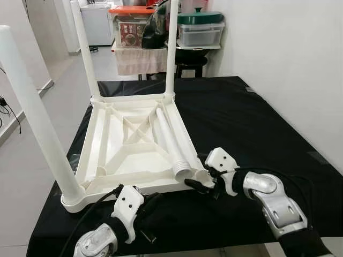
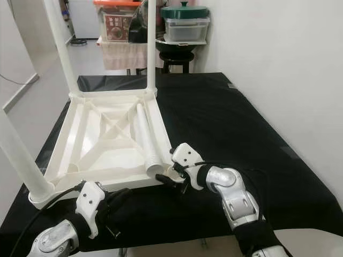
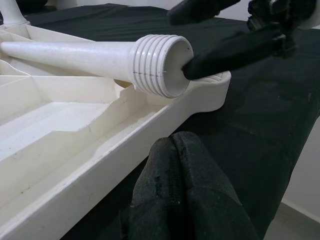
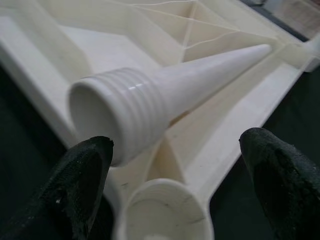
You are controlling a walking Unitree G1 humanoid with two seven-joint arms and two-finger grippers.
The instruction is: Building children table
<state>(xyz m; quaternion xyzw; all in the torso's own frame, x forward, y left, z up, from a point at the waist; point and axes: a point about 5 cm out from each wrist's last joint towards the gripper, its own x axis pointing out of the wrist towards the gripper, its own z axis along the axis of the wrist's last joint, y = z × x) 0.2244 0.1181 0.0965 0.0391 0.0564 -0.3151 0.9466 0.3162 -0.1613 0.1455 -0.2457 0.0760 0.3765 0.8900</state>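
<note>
Three legs: upright on the upturned white plastic table (image 1: 107,155)
Surface: black cloth (image 1: 252,123), white wall beside
Right gripper (image 1: 199,185): fingers spread at the ribbed loose leg (image 1: 170,140)
Left gripper (image 1: 153,206): fingers pressed together

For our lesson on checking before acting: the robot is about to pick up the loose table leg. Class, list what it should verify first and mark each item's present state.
1. Three legs already stand in the upturned tabletop: ok.
2. Loose leg lies inside the frame, threaded end toward the robot: ok.
3. Empty corner socket sits just below that threaded end, unblocked: ok.
4. Right gripper open, one of its fingers at the threaded end, another out beside the frame: ok.
5. Leg actually gripped: not ok, fingers not closed on it.
6. Left gripper low at the tabletop's near edge, out of the way: ok; its finger state: closed.
</note>
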